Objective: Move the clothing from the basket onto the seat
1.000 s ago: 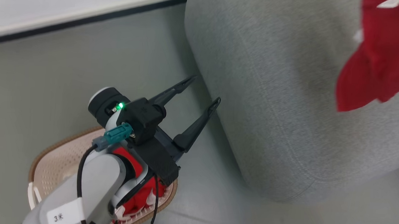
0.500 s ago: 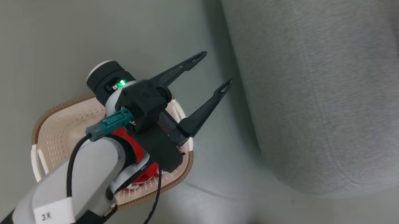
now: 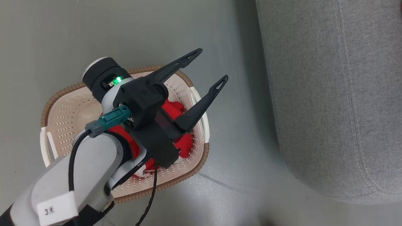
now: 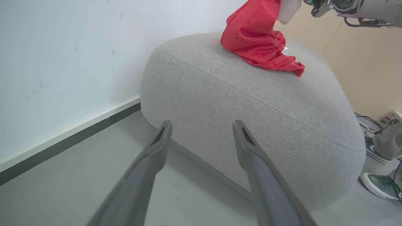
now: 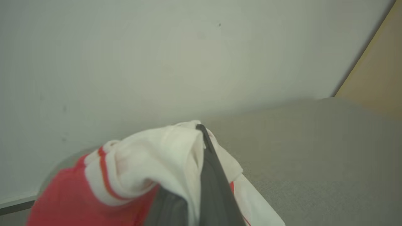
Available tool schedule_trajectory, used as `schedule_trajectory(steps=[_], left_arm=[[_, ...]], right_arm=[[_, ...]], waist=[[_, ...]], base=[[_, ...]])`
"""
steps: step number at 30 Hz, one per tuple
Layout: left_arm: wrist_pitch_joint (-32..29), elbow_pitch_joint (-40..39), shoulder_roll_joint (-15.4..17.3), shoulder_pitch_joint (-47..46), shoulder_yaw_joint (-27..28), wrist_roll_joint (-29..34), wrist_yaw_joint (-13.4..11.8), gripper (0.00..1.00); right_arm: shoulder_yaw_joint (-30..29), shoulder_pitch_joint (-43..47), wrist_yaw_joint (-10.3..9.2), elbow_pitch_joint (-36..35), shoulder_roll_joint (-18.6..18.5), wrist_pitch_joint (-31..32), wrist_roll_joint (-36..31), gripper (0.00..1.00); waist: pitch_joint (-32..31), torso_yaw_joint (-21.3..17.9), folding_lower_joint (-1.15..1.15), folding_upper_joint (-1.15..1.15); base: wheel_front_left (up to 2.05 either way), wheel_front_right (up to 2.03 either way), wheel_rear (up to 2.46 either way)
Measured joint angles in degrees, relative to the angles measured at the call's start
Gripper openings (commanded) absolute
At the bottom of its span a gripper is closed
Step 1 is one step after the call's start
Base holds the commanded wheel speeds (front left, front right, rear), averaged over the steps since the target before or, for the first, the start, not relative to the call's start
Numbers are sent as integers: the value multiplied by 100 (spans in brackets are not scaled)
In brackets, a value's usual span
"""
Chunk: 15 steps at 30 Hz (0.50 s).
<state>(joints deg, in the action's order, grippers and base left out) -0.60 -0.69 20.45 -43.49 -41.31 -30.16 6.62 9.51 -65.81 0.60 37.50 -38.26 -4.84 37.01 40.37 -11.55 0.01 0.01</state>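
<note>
Red shirts [image 3: 171, 107] in cream basket [image 3: 65, 114], left gripper [image 3: 210, 65] above, jaws apart, right gripper [image 5: 201, 128] seemingly clamped on another shirt [image 5: 141, 160] over grey sofa [image 5: 314, 157]

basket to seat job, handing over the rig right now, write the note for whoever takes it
Left gripper: open, empty, above the basket.
Right gripper: shut on a red and white shirt whose lower part rests on the seat.
Done: that shirt is on the seat, not yet released.
Left: release it, then move the red clothing lying in the basket.
</note>
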Motion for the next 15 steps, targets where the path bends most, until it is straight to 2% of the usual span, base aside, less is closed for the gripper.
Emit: schedule_trajectory(steps=[8, 9, 10, 11, 12, 15], left_arm=[[210, 266, -46, 14, -74, -2, 2, 100], [242, 303, -53, 19, -79, -3, 3, 100], [277, 341, -59, 24, -86, -11, 3, 100], [294, 374, -63, 26, -89, -20, 5, 100], [331, 407, -67, 29, -91, -30, 36, 100], [430, 530, -113, 52, -104, -63, 43, 100]], right_arm=[[430, 580, 125, 799, 130, 497, -147, 0], [445, 619, 125, 900, 172, 565, -147, 26], [469, 660, 125, 981, 211, 638, -147, 70], [512, 700, 146, 1051, 236, 680, -149, 70], [534, 737, 153, 1111, 257, 683, -152, 100], [576, 782, 174, 1313, 285, 768, -168, 100]], waist=[[-257, -18, -1, 0], [-297, -19, -2, -1], [-340, -19, -2, -1], [-383, -19, -2, -1], [-427, -19, -2, -1], [-572, -14, -2, -1]], base=[[0, 0, 0], [0, 0, 0], [0, 0, 0], [0, 0, 0], [0, 0, 0], [0, 0, 0]])
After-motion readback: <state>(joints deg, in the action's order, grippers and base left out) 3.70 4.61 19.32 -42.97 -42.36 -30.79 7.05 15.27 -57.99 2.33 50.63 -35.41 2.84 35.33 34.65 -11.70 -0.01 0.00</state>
